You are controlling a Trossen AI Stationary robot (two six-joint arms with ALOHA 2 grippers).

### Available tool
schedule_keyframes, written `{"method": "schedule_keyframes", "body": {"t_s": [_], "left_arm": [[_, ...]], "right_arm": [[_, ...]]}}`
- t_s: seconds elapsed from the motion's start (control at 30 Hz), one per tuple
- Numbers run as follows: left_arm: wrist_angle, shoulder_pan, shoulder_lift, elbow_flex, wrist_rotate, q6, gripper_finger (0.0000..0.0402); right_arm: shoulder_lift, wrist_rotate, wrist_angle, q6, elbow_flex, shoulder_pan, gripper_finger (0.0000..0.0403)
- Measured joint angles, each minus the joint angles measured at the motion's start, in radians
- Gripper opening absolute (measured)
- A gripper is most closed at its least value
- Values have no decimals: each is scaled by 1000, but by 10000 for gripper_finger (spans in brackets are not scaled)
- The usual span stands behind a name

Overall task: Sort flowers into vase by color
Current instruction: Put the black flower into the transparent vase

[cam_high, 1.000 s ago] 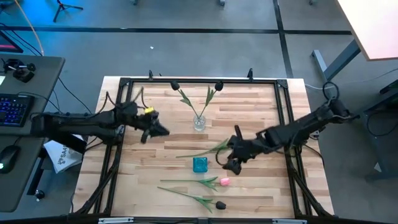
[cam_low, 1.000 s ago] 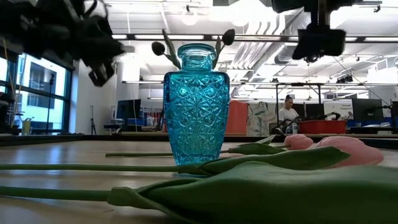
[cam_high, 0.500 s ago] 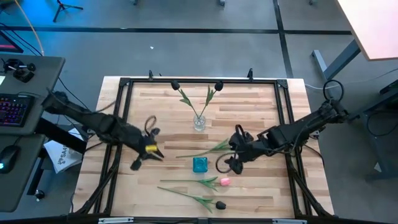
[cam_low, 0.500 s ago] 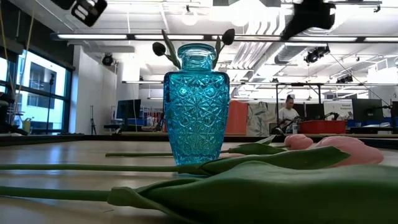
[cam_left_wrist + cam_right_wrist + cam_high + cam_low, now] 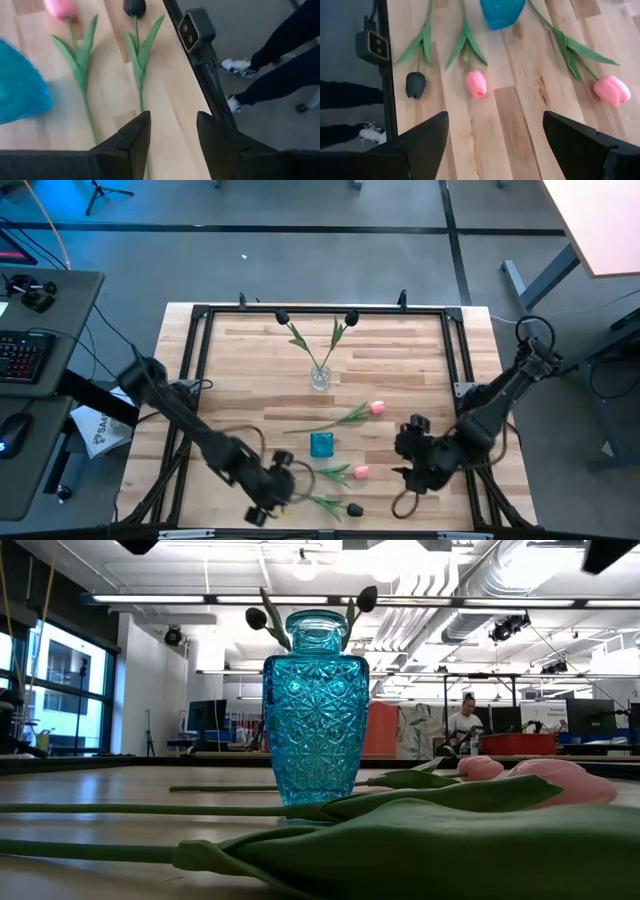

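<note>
At the lower middle of the high view, the left pincer (image 5: 272, 492) hangs spread over the dark tulip's (image 5: 354, 508) stem, apparently lining up a grasp, while the right pincer (image 5: 412, 462), also spread, waits lower right above the desk (image 5: 420, 360).

My left gripper (image 5: 268, 502) has swept from beside the clear glass vase (image 5: 320, 377) at the far side of the wooden table (image 5: 420, 360) down to the near edge, and now hangs open over the green stem of the dark-headed artificial tulip (image 5: 353, 508) lying there. My right gripper (image 5: 408, 470) has drawn back toward the near right part of the table, fingers wide apart, uncovering the pink-headed artificial tulip (image 5: 377, 407) lying beyond the blue cut-glass vase (image 5: 321, 444).
</note>
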Motion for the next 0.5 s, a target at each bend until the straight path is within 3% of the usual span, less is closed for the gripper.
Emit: {"method": "schedule_keyframes", "body": {"t_s": [0.2, 0.5], "left_arm": [[-83, 7, 198, 189, -70, 47, 158], [-65, 55, 312, 219, -62, 94, 158]], "right_arm": [[0, 57, 0, 63, 0, 53, 318], [0, 134, 0, 119, 0, 84, 318]]}}
